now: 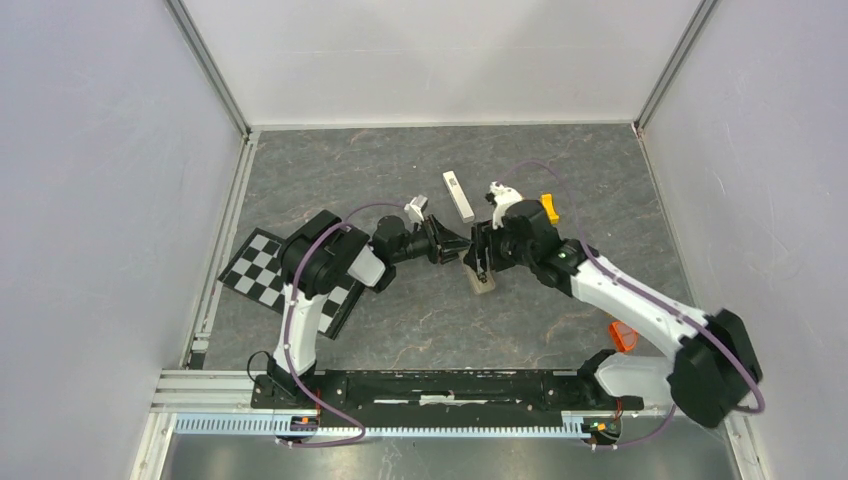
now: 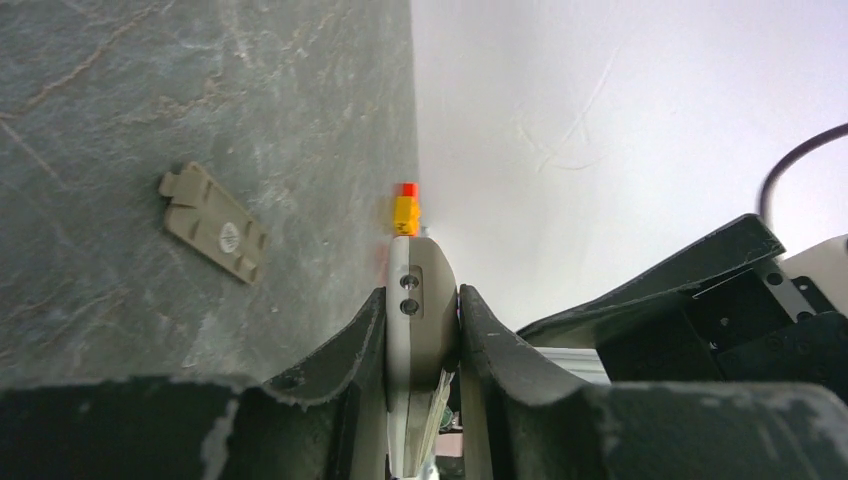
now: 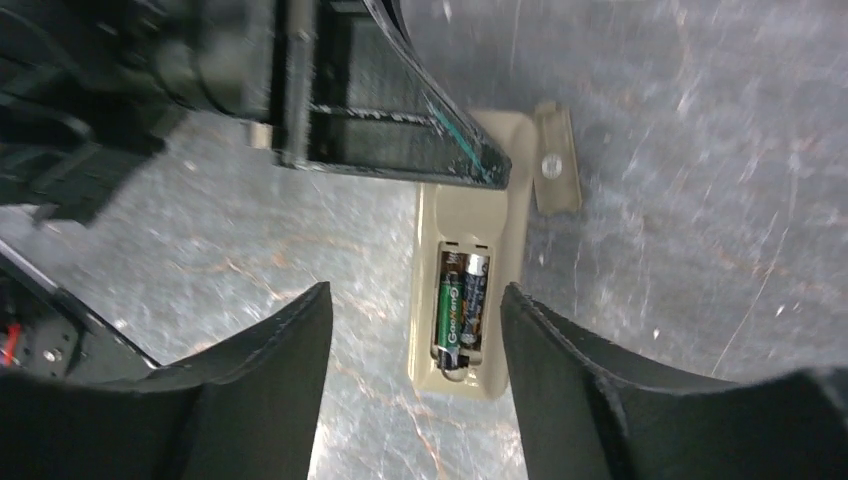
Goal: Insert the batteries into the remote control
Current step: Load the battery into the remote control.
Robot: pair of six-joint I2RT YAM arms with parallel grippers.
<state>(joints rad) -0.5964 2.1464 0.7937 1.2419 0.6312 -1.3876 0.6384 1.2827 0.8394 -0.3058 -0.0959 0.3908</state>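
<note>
The remote control [image 3: 470,215] is held back up above the grey table, its battery recess open. Two batteries [image 3: 460,305], one green and one dark, sit side by side in the recess. My left gripper [image 2: 421,300] is shut on one end of the remote [image 2: 425,335]; its fingers [image 3: 400,120] show in the right wrist view. My right gripper [image 3: 415,295] is open and empty, its jaws spread above the battery end. From above, the two grippers [image 1: 452,245] [image 1: 482,262] meet over the remote [image 1: 486,284].
The loose beige battery cover [image 3: 556,160] lies on the table beside the remote, also in the left wrist view [image 2: 212,222]. A longer white bar [image 1: 458,195], a yellow piece [image 1: 549,208], a checkerboard [image 1: 262,265] and an orange object [image 1: 622,337] lie around.
</note>
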